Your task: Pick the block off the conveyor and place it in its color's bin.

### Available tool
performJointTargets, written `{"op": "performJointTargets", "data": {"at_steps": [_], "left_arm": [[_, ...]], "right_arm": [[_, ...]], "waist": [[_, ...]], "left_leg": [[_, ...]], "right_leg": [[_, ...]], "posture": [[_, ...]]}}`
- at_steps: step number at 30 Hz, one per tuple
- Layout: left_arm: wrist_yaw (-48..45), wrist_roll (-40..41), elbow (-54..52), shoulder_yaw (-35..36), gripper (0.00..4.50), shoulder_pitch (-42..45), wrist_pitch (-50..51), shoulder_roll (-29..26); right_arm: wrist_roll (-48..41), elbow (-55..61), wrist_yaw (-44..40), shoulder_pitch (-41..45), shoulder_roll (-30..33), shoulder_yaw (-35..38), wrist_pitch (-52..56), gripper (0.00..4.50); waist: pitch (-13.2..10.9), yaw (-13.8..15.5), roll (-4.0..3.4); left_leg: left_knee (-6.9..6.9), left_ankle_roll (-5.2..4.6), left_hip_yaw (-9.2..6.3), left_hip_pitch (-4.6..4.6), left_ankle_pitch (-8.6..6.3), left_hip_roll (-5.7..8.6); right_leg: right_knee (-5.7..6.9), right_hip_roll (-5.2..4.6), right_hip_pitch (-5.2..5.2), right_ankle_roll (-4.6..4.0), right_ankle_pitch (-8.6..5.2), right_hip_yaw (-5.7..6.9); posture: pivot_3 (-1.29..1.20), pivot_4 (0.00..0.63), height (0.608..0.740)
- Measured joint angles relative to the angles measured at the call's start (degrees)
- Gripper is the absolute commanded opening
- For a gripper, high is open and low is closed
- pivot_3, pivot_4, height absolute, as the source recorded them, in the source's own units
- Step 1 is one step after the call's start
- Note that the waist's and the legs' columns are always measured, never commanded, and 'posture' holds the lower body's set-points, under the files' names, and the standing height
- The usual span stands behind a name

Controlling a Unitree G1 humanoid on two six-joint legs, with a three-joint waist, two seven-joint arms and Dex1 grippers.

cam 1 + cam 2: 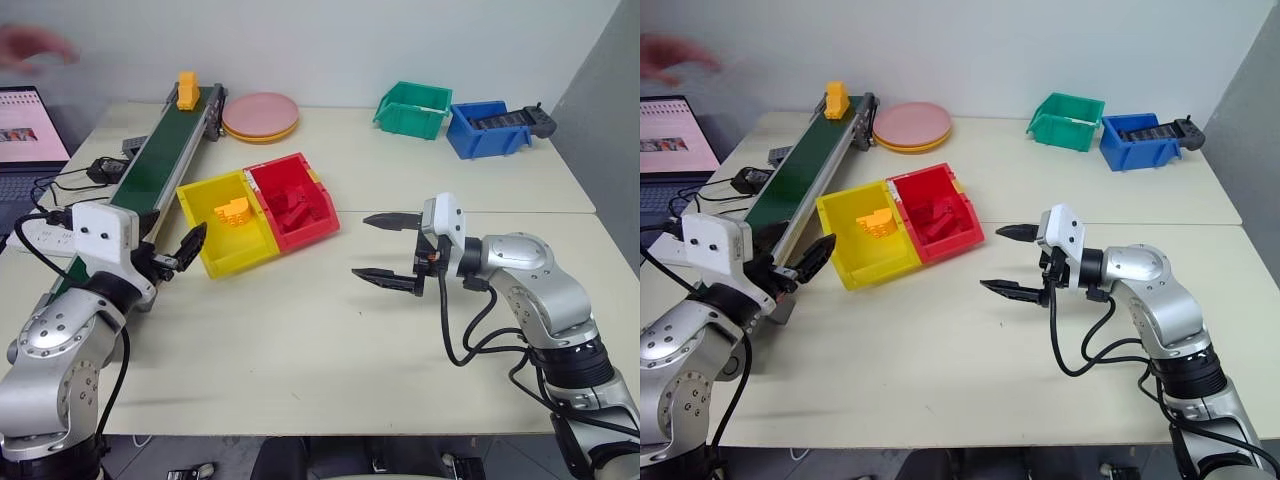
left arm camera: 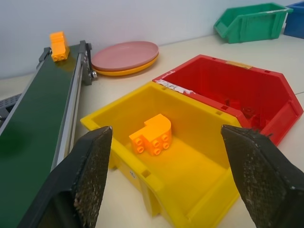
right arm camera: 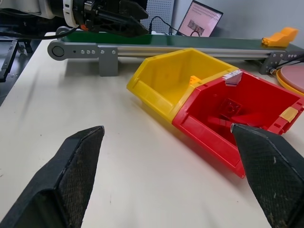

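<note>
The block (image 1: pixel 187 89) is sitting at the far end of the conveyor (image 1: pixel 150 170), well apart from both arms and straight up the belt from the left gripper (image 1: pixel 178 252), which is hovering by the near end with its fingers spread wide and holding nothing. The belt's long axis is running away from that hand, so the left arm looks the nearer one for the pick. The right gripper (image 1: pixel 392 250) is also standing open and empty, pointing across the table toward the yellow bin (image 1: pixel 196 203). The left wrist view is showing another orange piece (image 2: pixel 153 135) already lying inside that bin, and the red bin (image 2: pixel 280 90) touching it.
</note>
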State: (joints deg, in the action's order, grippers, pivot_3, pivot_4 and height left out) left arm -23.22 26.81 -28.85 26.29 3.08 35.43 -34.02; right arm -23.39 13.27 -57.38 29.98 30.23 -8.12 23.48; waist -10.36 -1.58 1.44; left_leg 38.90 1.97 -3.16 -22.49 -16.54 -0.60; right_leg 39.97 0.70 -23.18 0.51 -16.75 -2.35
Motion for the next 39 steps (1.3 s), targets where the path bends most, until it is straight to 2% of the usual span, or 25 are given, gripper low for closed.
{"op": "performJointTargets", "data": {"at_steps": [7, 16, 20, 29, 39], "left_arm": [[1.54, -0.55, -0.08, 0.79, 3.77, -1.19, 0.15, -0.01], [2.73, -1.01, -2.34, 5.82, 3.77, -7.55, 1.11, -0.40], [3.92, -0.86, -2.30, 9.45, 4.40, -8.36, 1.44, -0.27], [3.89, 0.19, -2.07, 10.78, 4.40, -9.85, 2.00, 0.04], [4.47, 0.83, -0.39, 11.47, 4.40, -9.40, 3.41, 0.01]], "right_arm": [[-0.54, 0.00, -0.03, 0.06, -0.08, -0.05, 0.75, 4.50], [-2.36, -0.28, -1.88, 2.62, -0.45, -0.77, 2.64, 4.50], [-2.72, -1.02, -3.53, 3.40, -0.19, -0.92, 3.49, 4.50], [-9.31, -0.17, -3.96, 10.98, -2.03, 0.31, 8.99, 4.50], [-9.48, 3.51, -4.54, 9.29, -1.26, 0.06, 9.68, 4.50]], "waist": [[0.00, 0.00, 0.00], [0.00, -0.05, 0.00], [0.00, -0.05, 0.00], [0.00, -0.08, 0.00], [0.00, 0.00, 0.00]], "left_leg": [[0.00, 0.00, 0.00, 0.01, 0.00, 0.00], [-0.01, 0.00, -0.01, 0.01, 0.00, 0.00], [-0.01, 0.00, -0.02, 0.01, 0.00, 0.00], [-0.02, 0.00, -0.02, 0.01, 0.00, -0.02], [-0.02, -0.01, -0.02, 0.00, 0.00, -0.01]], "right_leg": [[0.00, 0.00, 0.00, 0.00, 0.00, 0.00], [0.00, 0.00, -0.01, 0.00, 0.00, 0.01], [0.00, 0.00, 0.00, 0.00, 0.00, 0.01], [-0.01, 0.00, -0.01, 0.00, 0.00, 0.02], [-0.02, -0.01, -0.01, 0.00, 0.00, 0.02]], "posture": [[0.00, 0.150, 0.740], [0.00, 0.150, 0.740], [0.00, 0.150, 0.740], [0.00, 0.150, 0.740], [0.00, 0.150, 0.740]]}}
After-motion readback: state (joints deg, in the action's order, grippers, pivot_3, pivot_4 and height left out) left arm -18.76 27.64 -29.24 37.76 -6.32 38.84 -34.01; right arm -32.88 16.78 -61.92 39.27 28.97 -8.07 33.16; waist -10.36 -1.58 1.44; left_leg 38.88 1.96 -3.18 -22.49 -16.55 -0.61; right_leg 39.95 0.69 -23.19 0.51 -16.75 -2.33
